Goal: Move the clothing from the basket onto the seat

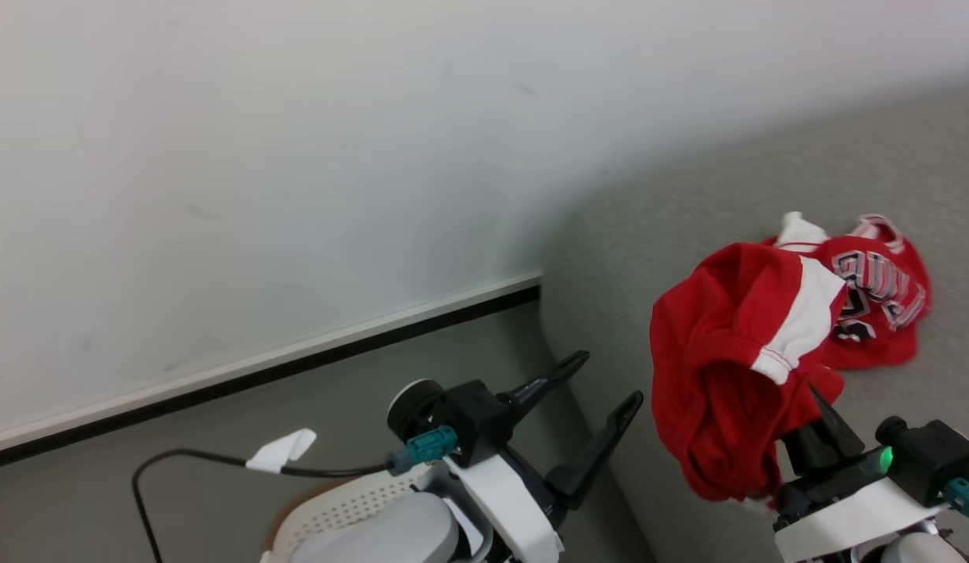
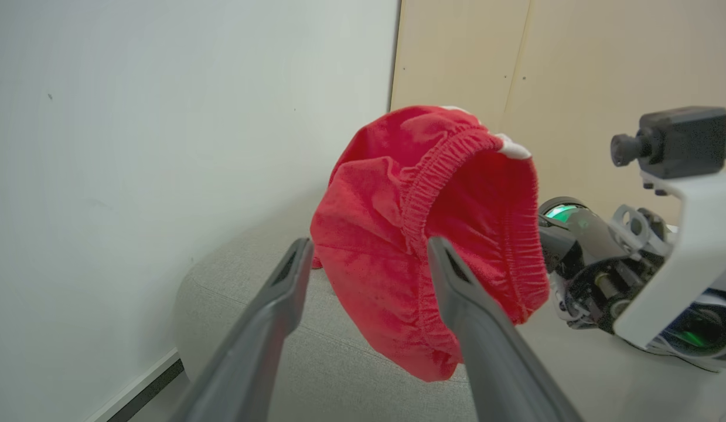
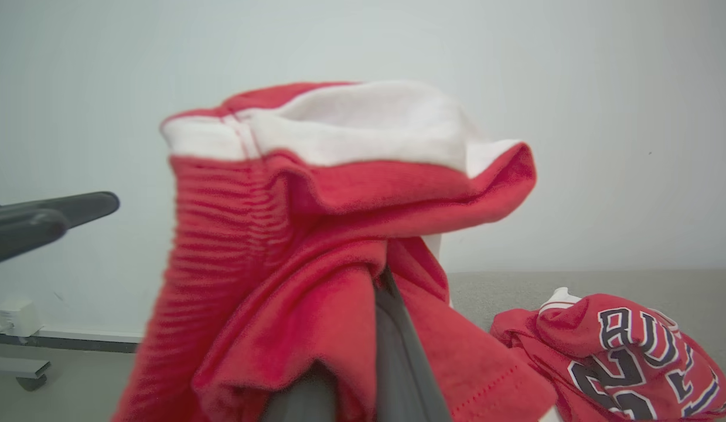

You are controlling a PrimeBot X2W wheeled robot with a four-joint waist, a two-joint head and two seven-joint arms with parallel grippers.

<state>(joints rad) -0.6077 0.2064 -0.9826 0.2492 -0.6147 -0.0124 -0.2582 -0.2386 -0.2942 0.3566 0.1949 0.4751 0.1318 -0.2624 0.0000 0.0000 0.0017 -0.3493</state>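
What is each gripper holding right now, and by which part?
Right gripper pinches the red shorts by a bunched fold of fabric; left gripper open, empty.

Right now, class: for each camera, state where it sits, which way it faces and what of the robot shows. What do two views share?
Head view: on the head, facing down at seat and wall; left gripper and right gripper show.
Left wrist view: on the left wrist, facing the red shorts past its open fingers; right arm shows.
Right wrist view: on the right wrist, facing the wall; its fingers grip the shorts.
Shared: head and right wrist views show the lettered jersey.
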